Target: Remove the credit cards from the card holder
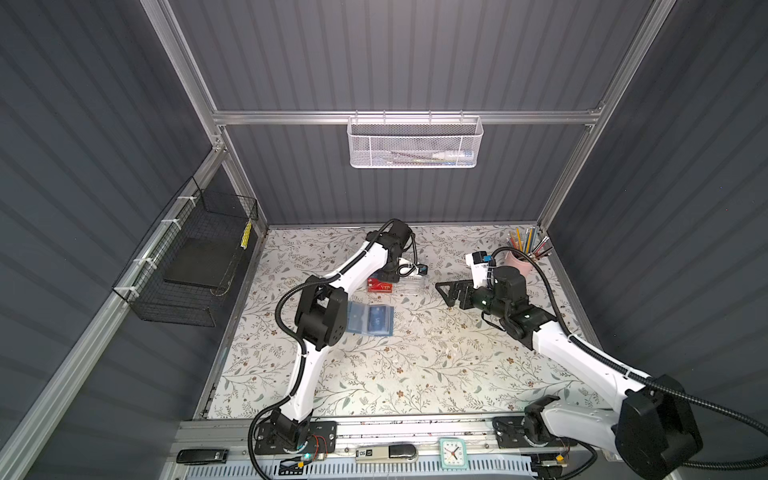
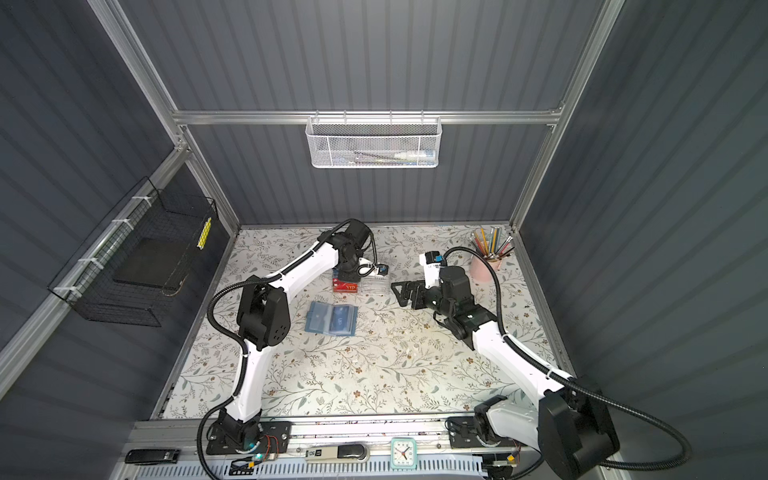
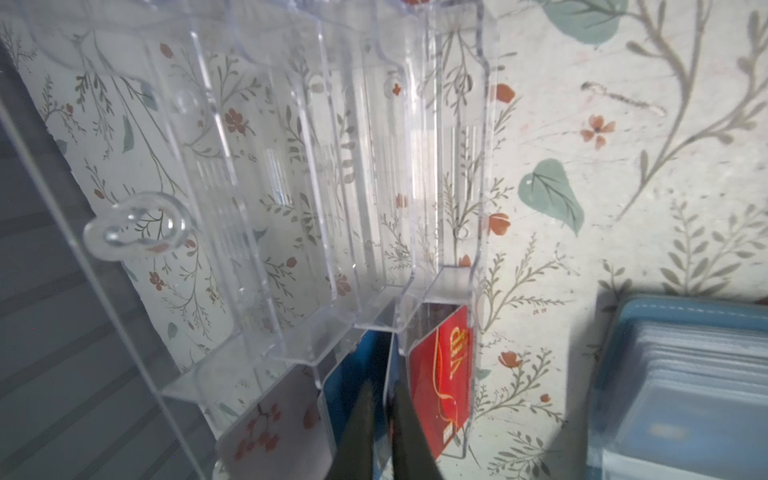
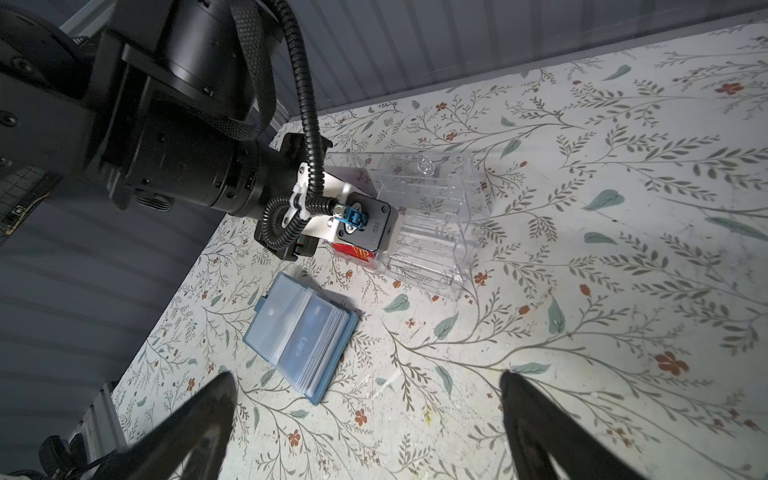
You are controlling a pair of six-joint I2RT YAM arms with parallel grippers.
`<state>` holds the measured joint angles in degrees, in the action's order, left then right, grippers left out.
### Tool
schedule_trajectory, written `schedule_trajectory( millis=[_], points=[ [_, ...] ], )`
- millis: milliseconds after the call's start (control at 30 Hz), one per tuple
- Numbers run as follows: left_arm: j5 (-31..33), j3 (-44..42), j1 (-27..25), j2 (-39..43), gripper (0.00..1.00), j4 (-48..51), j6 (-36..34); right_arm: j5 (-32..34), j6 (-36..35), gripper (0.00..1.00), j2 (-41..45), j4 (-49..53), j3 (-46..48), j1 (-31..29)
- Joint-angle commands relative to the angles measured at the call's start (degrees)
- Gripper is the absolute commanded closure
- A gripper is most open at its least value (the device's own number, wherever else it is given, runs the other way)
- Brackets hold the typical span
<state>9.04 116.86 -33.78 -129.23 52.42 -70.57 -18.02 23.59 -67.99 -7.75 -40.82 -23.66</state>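
Right pincer (image 4: pixel 370 419) gapes wide and empty, likely to steady the card holder (image 4: pixel 268 328) lying open on the desk (image 4: pixel 582 291) just ahead, sleeved credit card (image 4: pixel 313 332) inside; beyond, left pincer (image 3: pixel 382 399) sits narrow astride a blue credit card (image 3: pixel 353 374) in the clear box (image 3: pixel 291 166), grip unclear

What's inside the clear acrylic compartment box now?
Red VIP card, blue plastic card and pink-white flowered card in neighbouring slots; other slots look empty. The left hand hides part of the blue card.
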Motion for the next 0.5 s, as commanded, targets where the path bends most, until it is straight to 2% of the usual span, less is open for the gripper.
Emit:
schedule_trajectory(
  millis=[0, 467],
  points=[
    [-0.6, -0.6, -0.2, 2.4, 0.87, 1.9, -10.7, -0.6, 0.1, 0.01, 0.0, -1.0, 0.1, 0.2],
    [-1.2, -2.8, 0.3, 7.1, 0.85, -4.5, -3.9, -0.6, 0.2, 0.01, 0.2, -0.9, 0.1, 0.2]
  ],
)
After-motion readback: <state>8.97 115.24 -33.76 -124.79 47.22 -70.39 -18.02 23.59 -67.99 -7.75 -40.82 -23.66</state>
